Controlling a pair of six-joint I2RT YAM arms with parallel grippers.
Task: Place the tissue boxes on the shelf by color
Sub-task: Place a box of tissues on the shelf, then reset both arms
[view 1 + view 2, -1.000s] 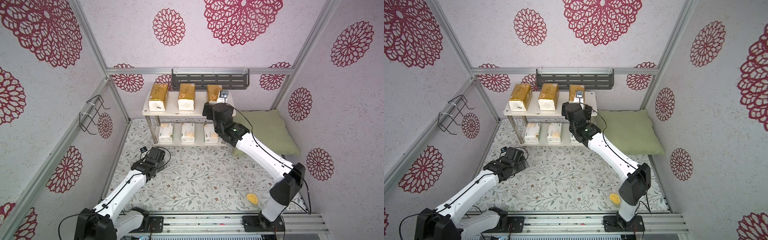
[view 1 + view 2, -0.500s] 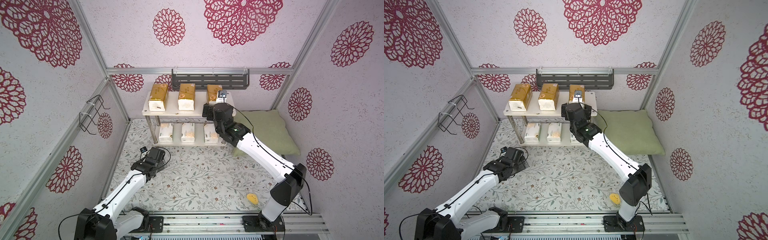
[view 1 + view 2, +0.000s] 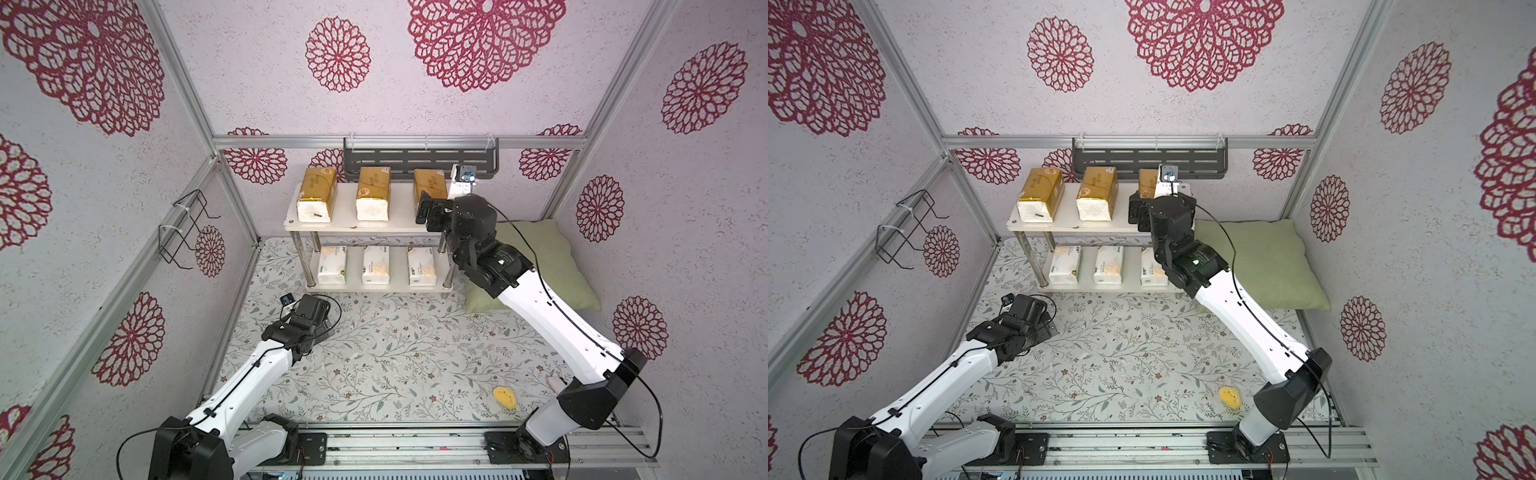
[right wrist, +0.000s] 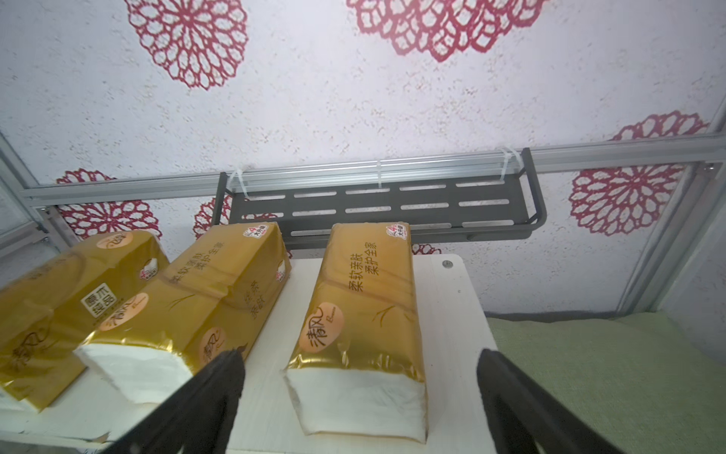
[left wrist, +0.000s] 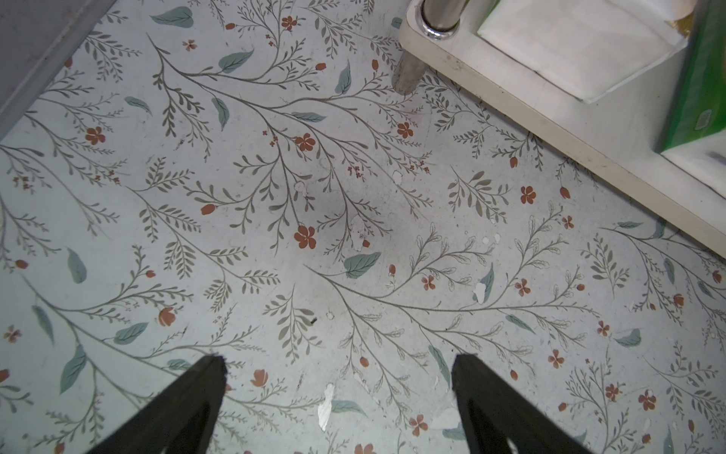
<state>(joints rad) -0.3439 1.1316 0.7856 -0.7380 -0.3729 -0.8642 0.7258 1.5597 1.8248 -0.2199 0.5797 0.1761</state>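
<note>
Jaws on both arms stand wide apart, and neither pair is clamped on anything.

Left gripper (image 5: 338, 361) hangs low over the floral table cover (image 5: 275, 196), near the front left leg of the shelf (image 3: 345, 226). It holds nothing. Its wrist view catches a corner of the lower board and part of a white-and-green pack.

Top board, left to right:
- left gold pack (image 3: 318, 195), turned slightly askew
- middle gold pack (image 3: 374, 193)
- right gold pack (image 3: 430, 187)

Each lies flat with its white end toward the arms and bare board between it and its neighbour.

Lower board: left white pack (image 3: 332, 264), middle white pack (image 3: 376, 264), right white pack (image 3: 422, 266), side by side.

Right gripper (image 4: 361, 353) is level with the top board, at the near end of the right gold pack. The wrist view shows that pack's white end between the spread fingers, with clear board on either side and no contact seen.

Green pillow (image 3: 552, 257) lies on the table right of the shelf, partly under the right arm.

Judgement: the sorting looks done, gold up and white down, with no pack loose on the table. The step in hand reads as the lift away from the last gold pack.

The next move calls for a straight pull back from the board with the fingers kept spread. That way neither pad drags the soft wrap or nudges the middle gold pack. I see no work for the left arm.
</note>
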